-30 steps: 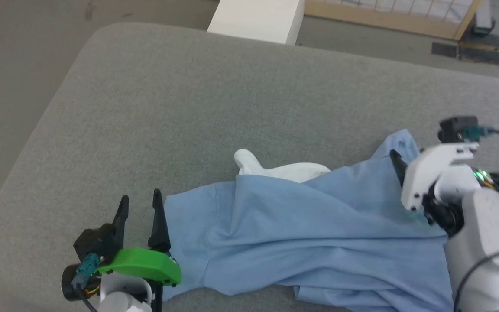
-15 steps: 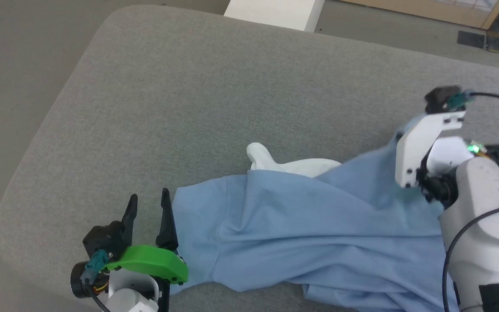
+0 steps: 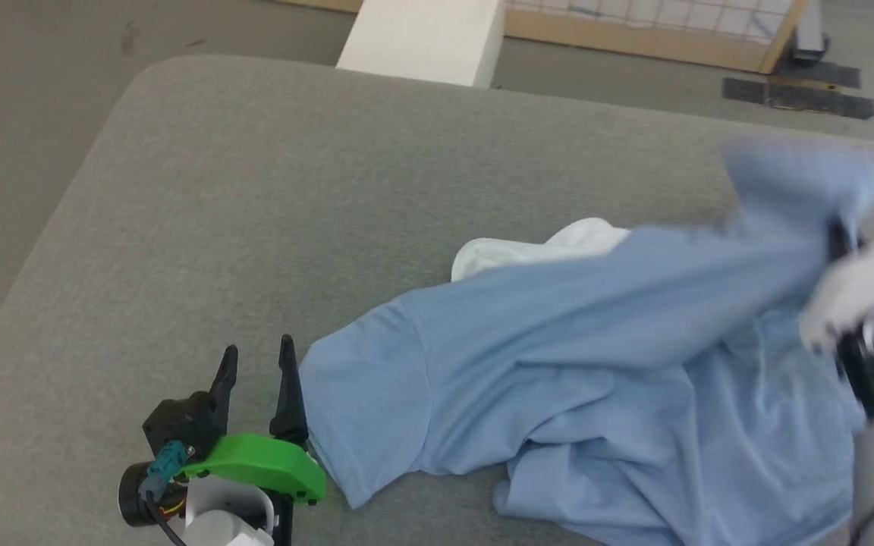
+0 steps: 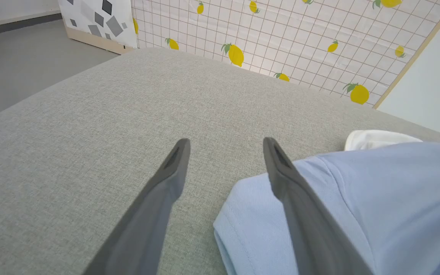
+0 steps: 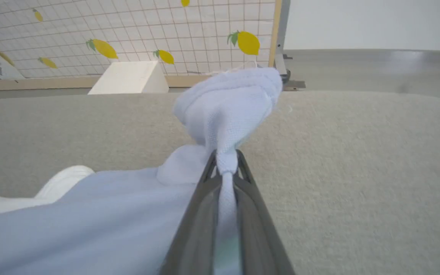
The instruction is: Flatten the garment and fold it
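Newly lifted, the garment point(image 3: 558, 341) hangs pinched in right end effector point(image 5: 225, 156); left end effector point(image 3: 256, 347) gapes beside it.

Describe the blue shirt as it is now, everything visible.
The garment is a light blue, fine-knit shirt, crumpled, lying across the grey padded surface. One short sleeve with a stitched hem lies flat at the robot's left end, beside the open left gripper; contact there is unclear. At the other end the right gripper is shut on a bunched fold, raised off the surface. A white cloth pokes out at its far edge.
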You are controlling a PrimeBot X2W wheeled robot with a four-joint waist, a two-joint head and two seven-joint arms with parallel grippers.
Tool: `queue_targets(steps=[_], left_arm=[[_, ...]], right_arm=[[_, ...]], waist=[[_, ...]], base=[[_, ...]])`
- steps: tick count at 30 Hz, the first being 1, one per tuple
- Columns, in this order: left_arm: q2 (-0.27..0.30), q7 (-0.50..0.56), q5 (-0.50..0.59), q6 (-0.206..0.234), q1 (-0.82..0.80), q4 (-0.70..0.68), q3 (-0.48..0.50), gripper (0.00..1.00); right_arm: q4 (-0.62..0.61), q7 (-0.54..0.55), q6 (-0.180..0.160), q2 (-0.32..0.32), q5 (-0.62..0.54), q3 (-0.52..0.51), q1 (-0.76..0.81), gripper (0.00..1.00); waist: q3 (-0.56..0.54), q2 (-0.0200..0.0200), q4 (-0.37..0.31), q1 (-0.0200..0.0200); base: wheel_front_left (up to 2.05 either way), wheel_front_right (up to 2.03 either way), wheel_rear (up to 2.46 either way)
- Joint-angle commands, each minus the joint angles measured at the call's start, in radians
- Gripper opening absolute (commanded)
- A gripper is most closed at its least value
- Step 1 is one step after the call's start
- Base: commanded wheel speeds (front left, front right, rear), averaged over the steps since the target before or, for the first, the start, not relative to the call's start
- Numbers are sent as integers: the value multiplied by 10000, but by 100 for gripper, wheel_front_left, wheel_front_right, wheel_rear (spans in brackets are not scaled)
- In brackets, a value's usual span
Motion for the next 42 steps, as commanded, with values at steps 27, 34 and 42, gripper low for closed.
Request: queue_targets(steps=[27,34,42], left_arm=[[983,3724,249,292,-809,288,-760,100],[1438,5688,376,843,-1733,1138,-654,100],[1733,7657,-140,475,-2260,1898,-759,100]], right_arm=[[-3950,184,-15,347,1187,367,5796,100],[-5015,-403,-15,347,1235,1359,6190,100],[-5132,-528,-15,348,1685,2057,6015,100]], waist=[[-765,0,-2430,-1],[-381,0,-3016,-1],[64,0,-3505,-1]], base=[[0,0,0],[0,0,0],[0,0,0]])
